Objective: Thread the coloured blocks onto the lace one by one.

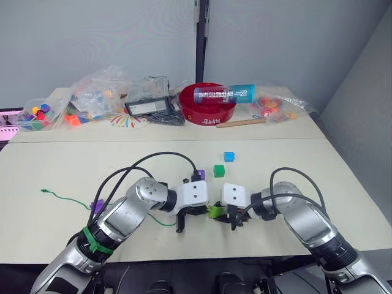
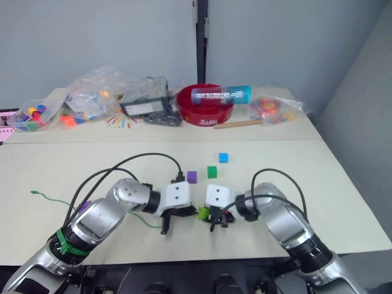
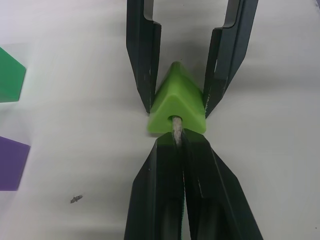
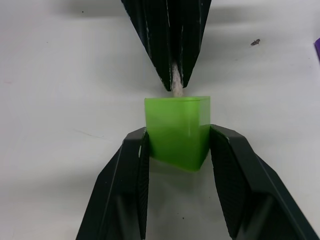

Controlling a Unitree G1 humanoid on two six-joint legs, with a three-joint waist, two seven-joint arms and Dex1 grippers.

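Pinching the lace's stiff tip (image 3: 176, 131) in my left gripper (image 3: 176, 142), I am feeding it into the lime green block (image 4: 177, 132), which my right gripper (image 4: 177, 145) is clamping just above the table (image 1: 61, 171). Pushing straight through looks next.

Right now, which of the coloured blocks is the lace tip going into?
The lime green block, clamped in the right gripper. The left gripper pushes the lace's pale tip into its hole. The dark green, light blue and purple blocks lie loose on the table.
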